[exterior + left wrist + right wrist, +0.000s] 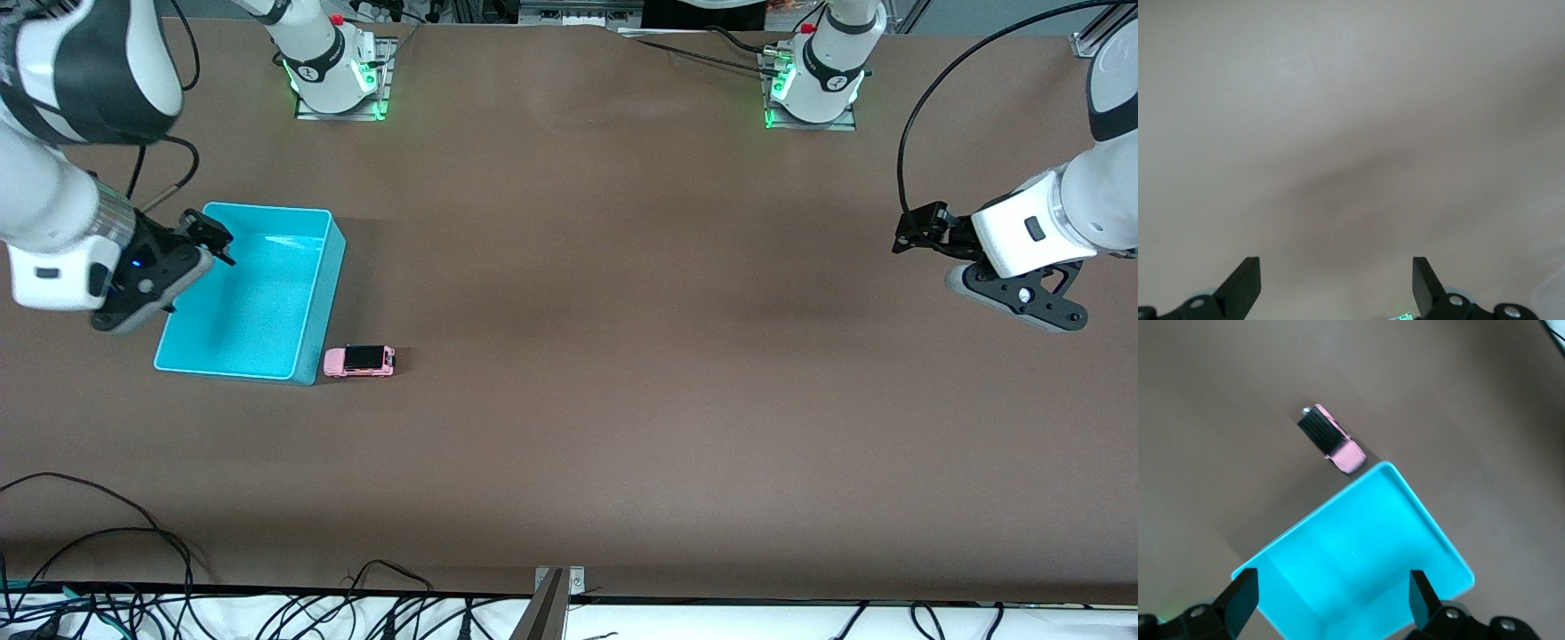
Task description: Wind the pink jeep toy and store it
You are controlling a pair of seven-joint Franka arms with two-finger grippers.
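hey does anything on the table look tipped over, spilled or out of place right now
Nothing stands out. The pink jeep toy sits upright on its wheels on the table, beside the turquoise bin. The bin stands level. The right gripper hovers open over the bin; the left gripper waits open above bare table.

I work over a wide, matte brown counter [622,356] that fills nearly everything I can see. Its surface is plain and slightly mottled, with soft darker patches across the middle. Light falls from above and leaves gentle, blurred shadows on it. Along the edge nearest the front camera runs a white strip [711,618], where a tangle of thin black cables [107,578] loops and trails onto the counter toward the right arm's end. A small grey metal bracket [558,580] is fixed at the middle of that edge. At the edge farthest from the front camera, two flat metal mounting plates [342,108] are bolted down and washed with green glow.
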